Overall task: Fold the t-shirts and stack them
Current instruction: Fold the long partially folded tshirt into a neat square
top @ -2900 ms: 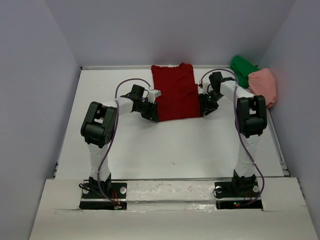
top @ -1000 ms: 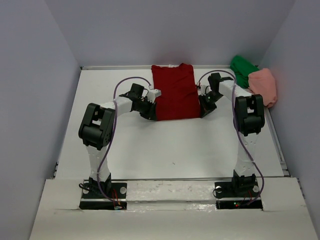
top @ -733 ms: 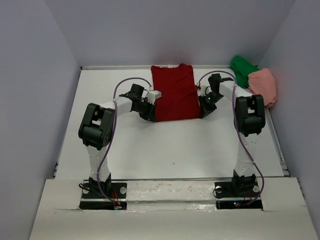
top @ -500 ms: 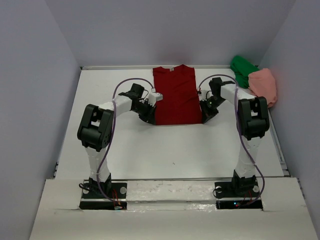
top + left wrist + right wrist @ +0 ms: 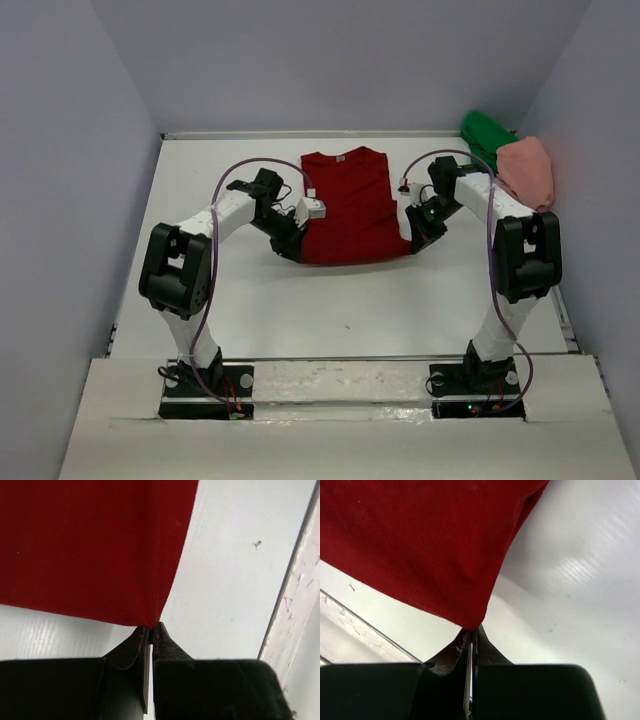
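**Three t-shirts, two arms, both grips closed**

Three t-shirts are on the white table (image 5: 350,300). The one dark red t-shirt (image 5: 350,205) lies spread at the far middle. The left gripper (image 5: 151,626) is clamped on its near left corner, and the right gripper (image 5: 471,630) on its near right corner. The one green t-shirt (image 5: 485,135) and the one pink t-shirt (image 5: 528,172) lie bunched and touching at the far right.
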